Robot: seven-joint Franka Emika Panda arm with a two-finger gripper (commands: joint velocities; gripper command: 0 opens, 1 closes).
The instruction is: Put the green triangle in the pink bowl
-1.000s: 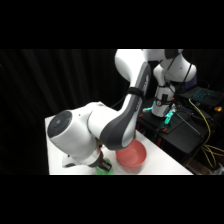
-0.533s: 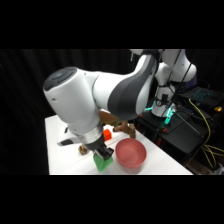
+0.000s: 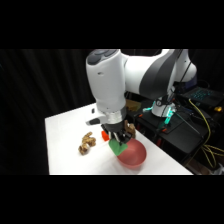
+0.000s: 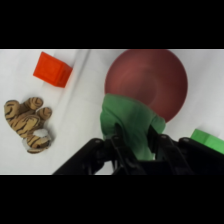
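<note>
The green triangle (image 4: 129,114) sits between the two fingers of my gripper (image 4: 134,141), which is shut on it. In the side view the gripper (image 3: 116,140) hangs low over the table with the green triangle (image 3: 118,147) under it, at the left rim of the pink bowl (image 3: 135,156). From the wrist, the round pink bowl (image 4: 150,75) lies just beyond the held piece, and the green overlaps its near rim. Nothing shows inside the bowl.
A red-orange cube (image 4: 52,69) and a brown striped figure (image 4: 27,125) lie left of the bowl; the side view shows the cube (image 3: 104,135) and a figure (image 3: 86,144). Another bright-green piece (image 4: 209,139) lies at the wrist view's right edge. Dark equipment with cables (image 3: 175,130) stands to the table's right.
The arm has swung right along the table, carrying the green triangle from left of the bowl up to the bowl's left rim.
</note>
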